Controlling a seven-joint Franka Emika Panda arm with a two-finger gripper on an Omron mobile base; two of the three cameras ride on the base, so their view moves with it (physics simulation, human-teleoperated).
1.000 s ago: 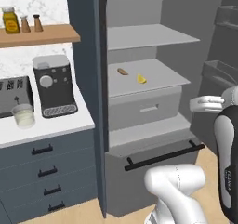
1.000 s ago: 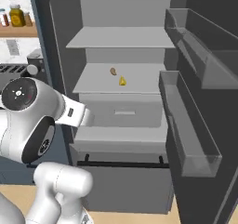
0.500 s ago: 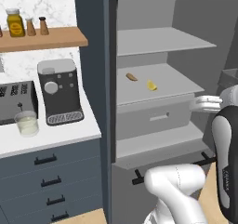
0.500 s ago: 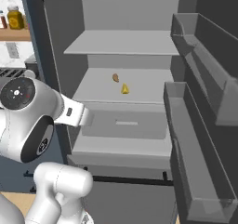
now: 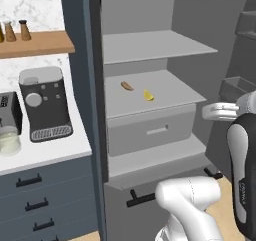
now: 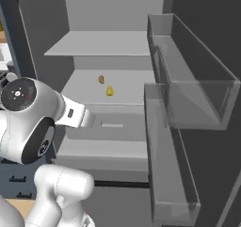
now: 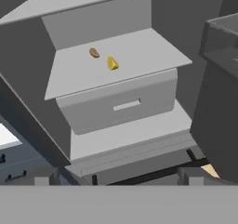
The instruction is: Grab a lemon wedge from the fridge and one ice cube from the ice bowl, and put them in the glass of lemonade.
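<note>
So we're at the fetch-the-lemon step. Fridge (image 5: 150,110) is open. From the gripper (image 7: 116,179), the brownish food piece (image 7: 94,53) sits up ahead and slightly left on the middle shelf (image 7: 139,56), with the lemon wedge (image 7: 112,63) just beside it. Gripper looks open and empty. I'd reach in under the upper shelf (image 5: 155,45); door bins (image 6: 188,80) crowd the right.

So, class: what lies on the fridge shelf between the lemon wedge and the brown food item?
Bare shelf: the lemon wedge and brown food item sit apart, clearest in the hand view.
</note>
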